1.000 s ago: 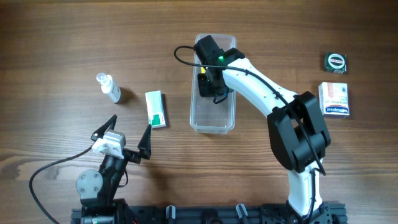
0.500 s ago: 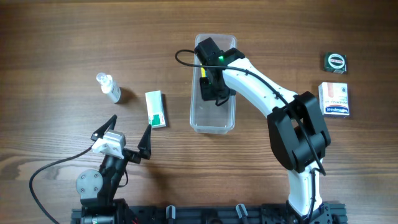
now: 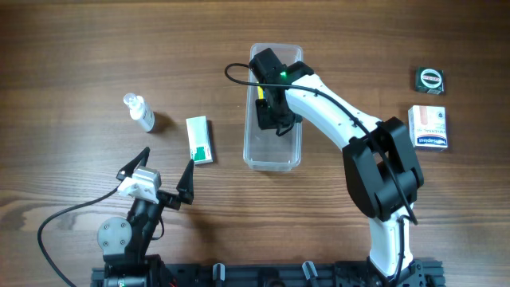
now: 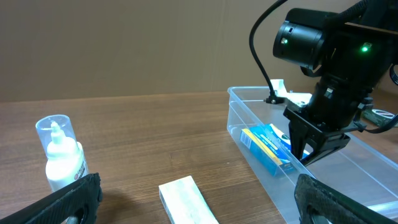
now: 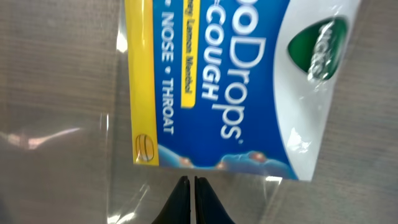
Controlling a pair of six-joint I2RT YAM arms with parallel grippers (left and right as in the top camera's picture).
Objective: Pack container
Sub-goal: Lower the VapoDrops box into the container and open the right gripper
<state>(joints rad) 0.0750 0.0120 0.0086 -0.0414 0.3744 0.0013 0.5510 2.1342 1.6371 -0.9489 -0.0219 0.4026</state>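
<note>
The container [image 3: 273, 151] is a clear, long plastic tub at the table's middle; it also shows in the left wrist view [image 4: 249, 99]. A blue and yellow cough-drops box [image 5: 230, 81] lies flat inside it, and shows in the left wrist view [image 4: 264, 144] and as a yellow sliver overhead [image 3: 260, 102]. My right gripper [image 5: 188, 182] is shut and empty, its tips just off the box's near edge, inside the tub [image 3: 275, 123] [image 4: 308, 154]. My left gripper [image 3: 162, 174] is open and empty near the front left, with a white and green box [image 4: 186, 199] between its fingers' line of view.
The white and green box [image 3: 199, 139] lies left of the tub. A small white bottle with a clear cap stands further left. At the far right lie a white, blue and red box [image 3: 428, 127] and a small dark box [image 3: 431, 79].
The right gripper has shifted very slightly inside the tub. The left arm has not moved.
</note>
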